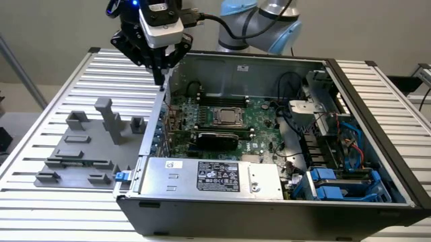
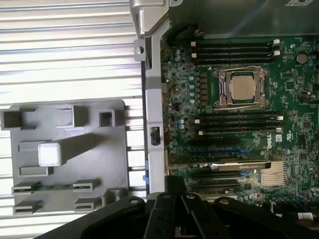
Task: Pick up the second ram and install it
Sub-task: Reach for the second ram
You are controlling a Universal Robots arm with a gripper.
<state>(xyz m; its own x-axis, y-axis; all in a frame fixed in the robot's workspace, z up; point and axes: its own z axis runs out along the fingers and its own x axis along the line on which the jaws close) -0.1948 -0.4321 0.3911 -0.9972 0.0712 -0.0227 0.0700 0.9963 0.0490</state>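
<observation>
Exterior view showed the claw [image 1: 160, 80] in the upper left of the frame, pointing straight down just above the side wall of the open computer case [image 1: 377, 146]. Its fingers were pressed together and, as far as could be seen, held nothing. The second ram [image 1: 79, 163] sat in the lower left of the frame, well apart from the claw. It showed as a thin green strip that seemed to stand on its long edge between low holder blocks [image 1: 47, 176] on the grey holder plate [image 1: 67, 151], which rested on the ribbed table [image 1: 40, 217]. In the wrist view the same green strip [image 2: 52, 187] appeared beside the case, whose motherboard [image 2: 294, 99] carried long black slot rails [image 2: 234, 119]. Judging by its look, the stick was very light, stiff and thin, with smooth faces that could slip and a board that would crack or flex if twisted. Its small chips and its contact edge seemed the fragile parts. The safest hold appeared to be across the two flat faces near the middle of the upper long edge, squarely, so it would not tilt.
</observation>
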